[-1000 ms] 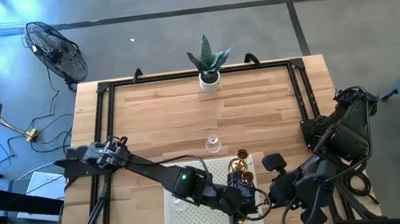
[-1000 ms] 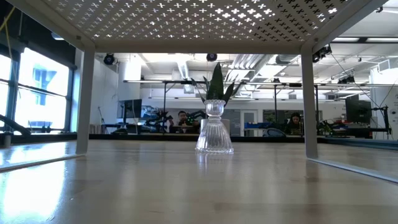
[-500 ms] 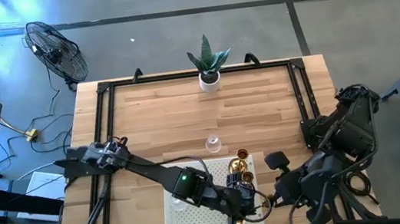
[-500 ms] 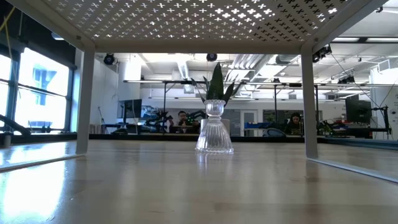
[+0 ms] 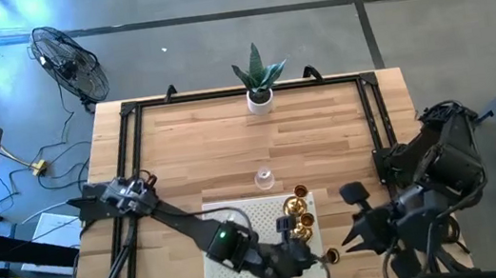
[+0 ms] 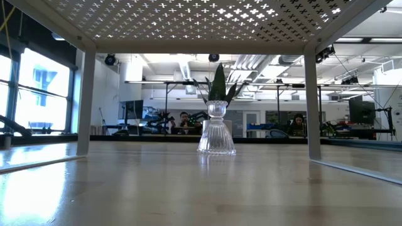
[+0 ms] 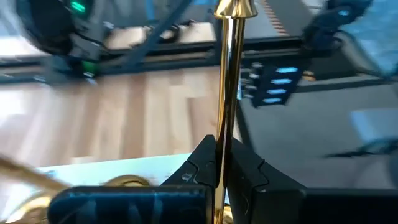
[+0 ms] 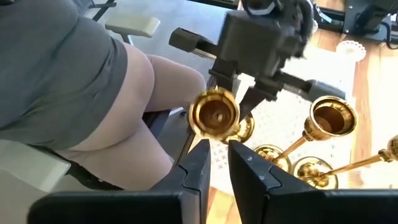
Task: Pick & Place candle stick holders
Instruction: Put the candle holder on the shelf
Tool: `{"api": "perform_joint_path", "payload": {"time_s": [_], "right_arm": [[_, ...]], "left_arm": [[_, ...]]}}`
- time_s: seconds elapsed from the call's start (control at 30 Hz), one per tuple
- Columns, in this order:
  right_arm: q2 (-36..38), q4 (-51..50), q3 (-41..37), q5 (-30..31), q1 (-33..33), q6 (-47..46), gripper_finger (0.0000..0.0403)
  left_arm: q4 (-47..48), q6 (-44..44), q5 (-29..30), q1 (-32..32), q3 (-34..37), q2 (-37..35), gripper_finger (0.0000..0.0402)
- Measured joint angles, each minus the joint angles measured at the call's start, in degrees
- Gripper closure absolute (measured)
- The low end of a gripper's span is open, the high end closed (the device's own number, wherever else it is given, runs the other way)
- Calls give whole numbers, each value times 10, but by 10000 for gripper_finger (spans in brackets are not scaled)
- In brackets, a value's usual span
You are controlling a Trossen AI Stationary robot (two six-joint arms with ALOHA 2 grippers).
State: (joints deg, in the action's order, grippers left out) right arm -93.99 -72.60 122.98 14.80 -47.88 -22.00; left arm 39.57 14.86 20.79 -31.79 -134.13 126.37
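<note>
Brass candle stick holder (image 7: pixel 229 87) pinched in the left gripper over the white perforated tray (image 5: pixel 219 266).
Left gripper (image 7: pixel 221 163) clamped on stem; right gripper (image 8: pixel 213 163) part open beside it, holding nothing.

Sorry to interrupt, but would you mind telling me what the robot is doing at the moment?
It is handling candle stick holders. The left end effector is shut on the thin stem of a brass holder at the table's near edge, by the white perforated stand where other brass holders sit. The right end effector is beside it. One glass holder stands alone mid-table.
</note>
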Motion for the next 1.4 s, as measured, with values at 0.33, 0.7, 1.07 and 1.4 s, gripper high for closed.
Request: {"api": "perform_joint_path", "payload": {"time_s": [0.33,0.7,1.07,1.4], "right_arm": [[0,0,0,56,-34,31,350],[0,0,0,149,-77,56,356],[-1,-3,0,189,-122,105,355],[-1,-42,0,189,-176,106,352]], "left_arm": [[-38,-27,107,-29,0,-2,394],[-69,-22,112,-37,0,-2,394],[-80,3,291,-79,0,-3,394],[-58,90,367,-73,-1,2,394]]}}
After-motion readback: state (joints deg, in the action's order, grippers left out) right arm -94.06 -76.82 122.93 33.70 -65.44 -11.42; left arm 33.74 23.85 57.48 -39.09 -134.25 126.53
